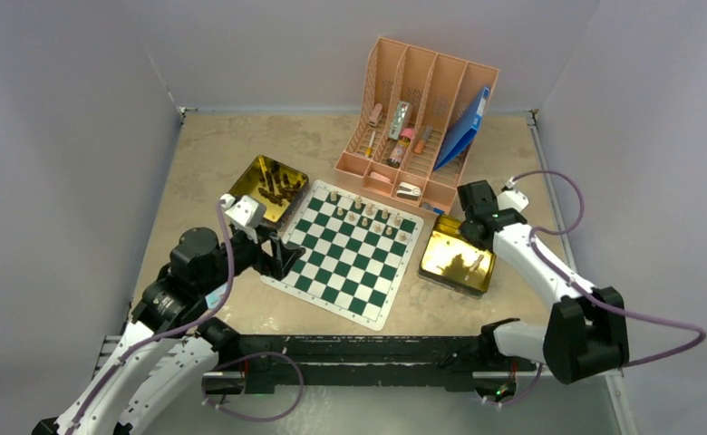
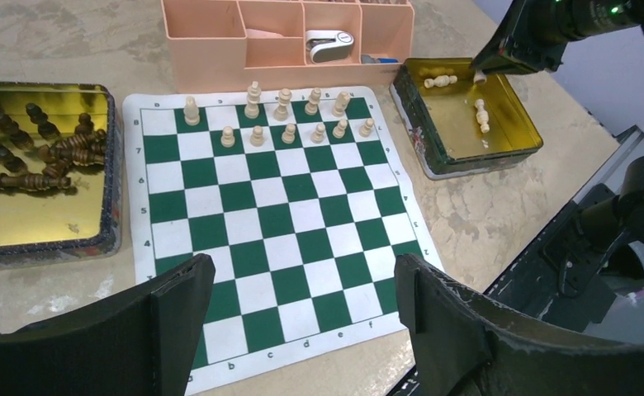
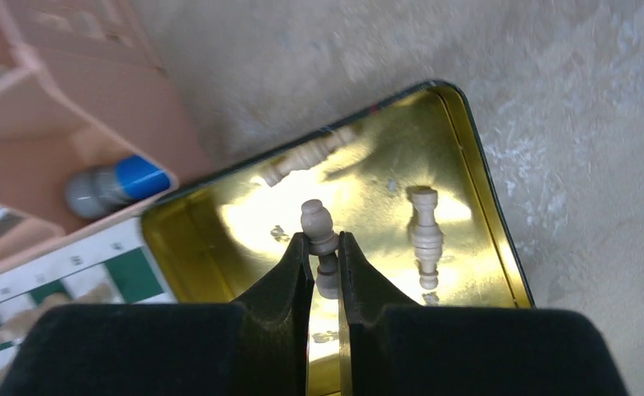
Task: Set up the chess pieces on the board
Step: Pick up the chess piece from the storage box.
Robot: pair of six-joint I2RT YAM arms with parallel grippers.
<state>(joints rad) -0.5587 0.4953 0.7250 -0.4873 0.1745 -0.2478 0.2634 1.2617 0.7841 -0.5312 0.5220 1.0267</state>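
The green and white board [image 1: 348,258] [image 2: 276,214] lies mid-table with several pale tan pieces [image 2: 284,106] upright on its two far rows. My right gripper [image 3: 325,240] [image 1: 470,220] is shut on a pale tan piece [image 3: 317,221] just above the right gold tin [image 3: 467,148] [image 1: 457,261]. Two more tan pieces lie in that tin, one [image 3: 425,231] beside the held one and one [image 3: 306,158] at the far wall. My left gripper [image 2: 302,285] [image 1: 282,256] is open and empty over the board's near left edge. Dark brown pieces [image 2: 34,153] lie in the left gold tin [image 1: 264,186] [image 2: 87,227].
A pink desk organiser [image 1: 418,127] [image 2: 220,41] stands behind the board, holding markers, a stapler [image 2: 329,45] and a blue folder [image 1: 466,127]. A blue-capped tube [image 3: 116,186] lies in its near compartment. Grey walls enclose the table.
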